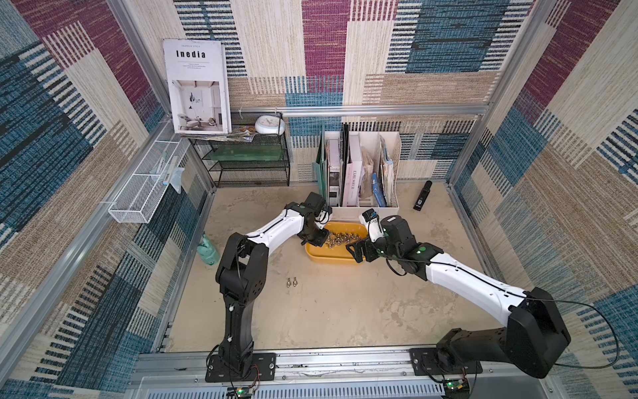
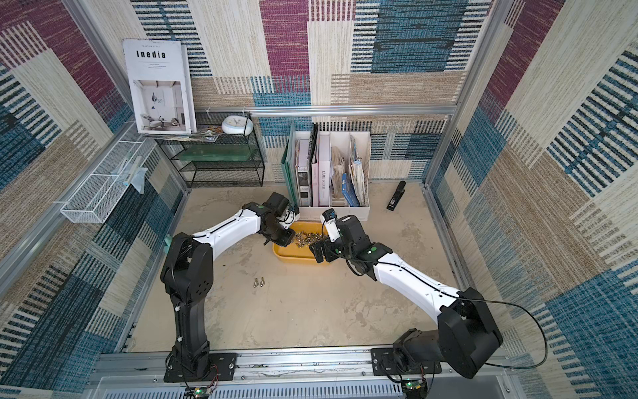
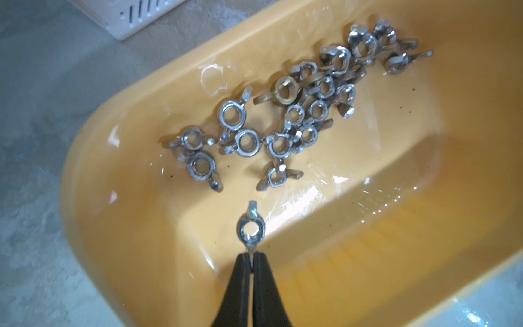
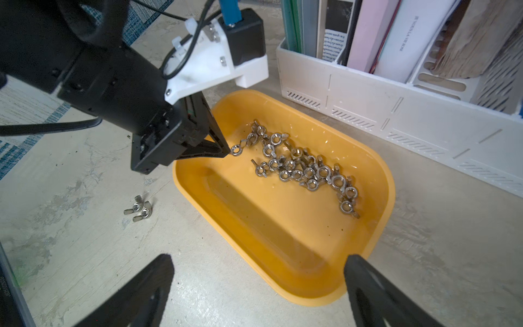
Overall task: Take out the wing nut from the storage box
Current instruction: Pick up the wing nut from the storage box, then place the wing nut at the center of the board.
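The storage box [image 4: 390, 192] is a shallow yellow-orange tub, seen in both top views [image 1: 328, 257] [image 2: 293, 257]. A pile of silver wing nuts [image 3: 297, 113] [image 4: 305, 170] lies along its far side. My left gripper [image 3: 252, 257] [image 4: 227, 151] is shut on one wing nut [image 3: 251, 229] [image 4: 235, 150]. It pinches the nut by one wing, just above the tub's floor at the left end. My right gripper [image 4: 259, 259] [image 1: 355, 250] stands open and empty, its fingers straddling the tub's near right corner.
Two wing nuts [image 1: 291, 282] [image 4: 138, 211] lie on the table in front of the tub. A white file holder [image 1: 362, 203] with books stands right behind it. A black stapler [image 1: 423, 195] lies back right, a green spray bottle [image 1: 207, 250] left.
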`<action>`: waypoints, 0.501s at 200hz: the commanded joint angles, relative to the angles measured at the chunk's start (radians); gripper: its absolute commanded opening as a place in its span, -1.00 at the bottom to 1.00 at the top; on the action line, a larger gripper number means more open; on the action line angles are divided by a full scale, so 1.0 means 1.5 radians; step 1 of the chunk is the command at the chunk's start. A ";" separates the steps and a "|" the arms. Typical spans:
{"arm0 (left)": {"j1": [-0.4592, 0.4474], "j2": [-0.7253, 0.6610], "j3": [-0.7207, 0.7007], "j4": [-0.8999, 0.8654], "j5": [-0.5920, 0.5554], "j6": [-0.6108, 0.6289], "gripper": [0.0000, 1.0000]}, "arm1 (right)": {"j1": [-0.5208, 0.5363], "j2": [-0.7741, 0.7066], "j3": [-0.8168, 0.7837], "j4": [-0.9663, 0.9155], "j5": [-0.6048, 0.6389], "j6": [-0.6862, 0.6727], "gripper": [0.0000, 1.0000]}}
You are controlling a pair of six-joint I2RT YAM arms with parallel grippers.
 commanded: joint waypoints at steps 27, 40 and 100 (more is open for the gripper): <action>-0.012 -0.102 -0.073 -0.007 -0.030 -0.069 -1.00 | 0.001 0.010 0.000 0.036 -0.034 -0.013 0.98; -0.020 -0.131 -0.100 -0.006 -0.041 -0.091 -1.00 | 0.000 0.014 0.003 0.037 -0.053 -0.020 0.98; -0.048 -0.305 -0.291 0.049 -0.075 -0.239 -1.00 | 0.006 0.015 -0.004 0.050 -0.127 -0.020 0.98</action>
